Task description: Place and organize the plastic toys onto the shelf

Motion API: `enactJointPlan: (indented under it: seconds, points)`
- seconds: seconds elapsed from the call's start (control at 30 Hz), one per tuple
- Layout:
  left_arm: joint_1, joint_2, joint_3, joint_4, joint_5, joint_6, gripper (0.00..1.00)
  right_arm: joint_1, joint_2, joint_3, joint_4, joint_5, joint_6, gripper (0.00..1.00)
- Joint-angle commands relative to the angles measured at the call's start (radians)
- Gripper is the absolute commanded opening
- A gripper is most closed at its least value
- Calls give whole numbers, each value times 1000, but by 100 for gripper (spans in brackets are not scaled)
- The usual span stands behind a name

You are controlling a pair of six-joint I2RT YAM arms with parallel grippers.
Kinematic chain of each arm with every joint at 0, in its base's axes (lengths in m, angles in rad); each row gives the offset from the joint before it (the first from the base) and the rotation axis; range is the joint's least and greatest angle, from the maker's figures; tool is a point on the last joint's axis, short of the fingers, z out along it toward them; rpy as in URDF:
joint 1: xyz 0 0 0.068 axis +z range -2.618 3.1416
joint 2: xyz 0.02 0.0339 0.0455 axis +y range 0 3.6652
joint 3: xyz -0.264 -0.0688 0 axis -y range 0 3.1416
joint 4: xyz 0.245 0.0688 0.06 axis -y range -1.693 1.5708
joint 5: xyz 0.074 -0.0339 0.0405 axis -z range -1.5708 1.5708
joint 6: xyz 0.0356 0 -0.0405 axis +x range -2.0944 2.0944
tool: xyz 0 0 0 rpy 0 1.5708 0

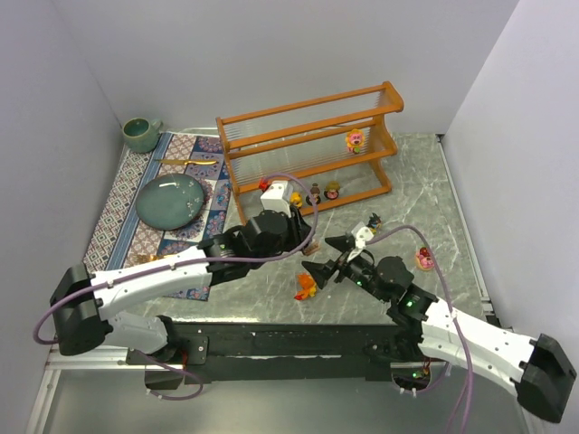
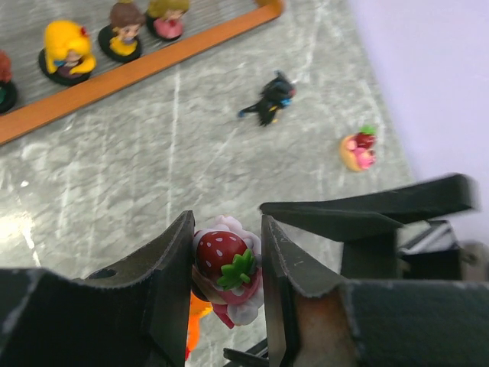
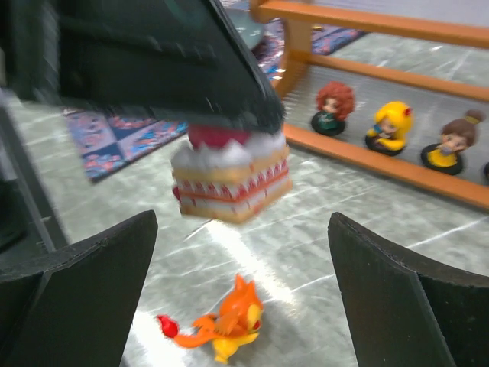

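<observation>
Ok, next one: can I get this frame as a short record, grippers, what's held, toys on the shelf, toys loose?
left gripper: shut on strawberry cake toy, held clear of the table
right gripper: open, empty, above orange toy
shelf: row of figurines on bottom tier; pink figurine on a higher tier
loose on table: orange toy, black toy, pink toy
other: green cup, plate, mat

Grey marbled surface (image 1: 425, 181) carries shelf (image 1: 308, 107); mat (image 1: 118, 203) left of shelf; orange toy (image 1: 307, 287), black toy (image 1: 374, 221), pink toy (image 1: 424, 259) in front of shelf.
</observation>
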Motion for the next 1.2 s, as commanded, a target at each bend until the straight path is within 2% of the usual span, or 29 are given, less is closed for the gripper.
enactJointPlan:
  seconds: [0.0, 0.17, 0.3, 0.4, 0.5, 0.57, 0.6, 0.67, 0.7, 0.77, 0.8, 0.87, 0.9, 0.93, 1.0, 1.17]
  points:
    - [-20, 30, 65, -40, -78, -26, 1, 88, 46, 72, 35, 260, -96, 100]
    - [-25, 40, 75, -32, -74, -26, 1, 145, 115, 95, 81, 329, -137, 99]
    - [-27, 34, 74, -26, -68, -23, 1, 160, 178, 106, 122, 355, -142, 92]
    - [-28, 34, 69, -23, -63, -23, 1, 166, 198, 107, 152, 360, -143, 82]
    - [-28, 34, 65, -25, -55, -25, 1, 168, 212, 112, 173, 358, -145, 67]
    - [-28, 27, 60, -21, -54, -26, 4, 169, 217, 116, 178, 352, -145, 50]
    - [-30, 26, 57, -15, -54, -25, 6, 168, 221, 118, 182, 351, -143, 37]
    - [-28, 14, 48, -14, -54, -22, 12, 169, 224, 118, 188, 346, -142, 24]
    - [-28, 9, 46, -12, -55, -20, 18, 168, 223, 116, 190, 341, -136, 12]
    - [-30, -11, 32, -3, -57, -8, 28, 166, 215, 110, 188, 329, -125, 1]
    - [-28, -20, 25, 14, -60, -5, 42, 166, 212, 107, 188, 328, -120, 0]
    - [-28, -57, -14, 44, -60, 16, 57, 159, 200, 106, 178, 311, -108, 0]
    - [-30, -72, -30, 66, -61, 21, 69, 152, 198, 106, 175, 294, -79, 0]
    - [-28, -89, -70, 95, -63, 27, 73, 137, 194, 101, 176, 280, -64, 0]
    - [-28, -141, -115, 167, -78, 43, 82, 111, 174, 80, 198, 215, -15, 0]
    - [-28, -235, -241, 322, -84, 58, 84, -2, 128, 37, 270, 47, 85, 0]
